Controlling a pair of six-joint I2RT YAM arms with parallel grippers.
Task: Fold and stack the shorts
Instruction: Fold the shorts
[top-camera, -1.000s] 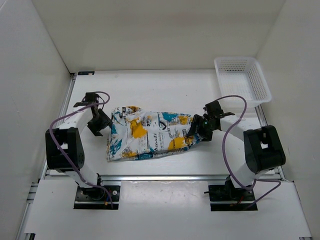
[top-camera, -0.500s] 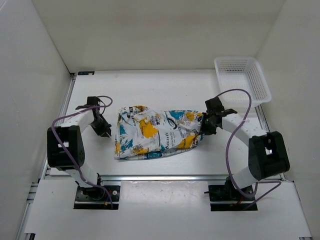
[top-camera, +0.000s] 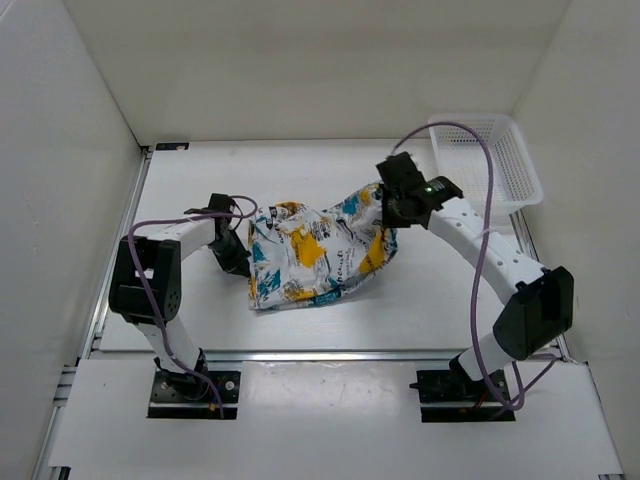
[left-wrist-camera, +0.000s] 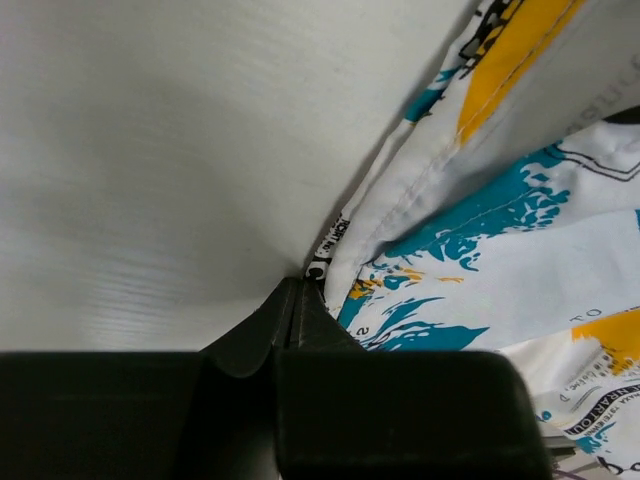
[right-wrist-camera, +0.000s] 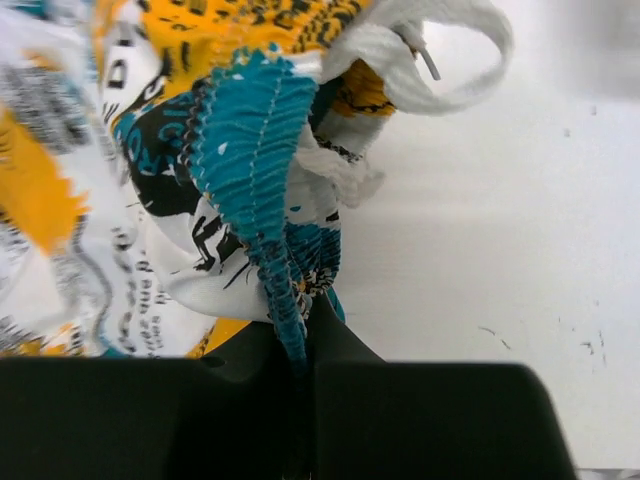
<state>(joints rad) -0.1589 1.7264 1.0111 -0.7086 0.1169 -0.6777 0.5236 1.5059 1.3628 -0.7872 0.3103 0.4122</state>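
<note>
At the left of the white counter (top-camera: 300, 170), the left tool (top-camera: 237, 258) sits low, its fingers (left-wrist-camera: 250, 340) together and pinching the very edge of the shorts' hem. The shorts (top-camera: 315, 250) lie bunched across the middle of the counter, their left part resting on it and their right end raised. Up there the right tool (top-camera: 393, 208) is clamped on the gathered teal waistband (right-wrist-camera: 255, 150), and a white drawstring (right-wrist-camera: 450, 50) loops free beside it. Farther right, in the far corner, stands the white mesh basket (top-camera: 520, 170), apart from the shorts.
</note>
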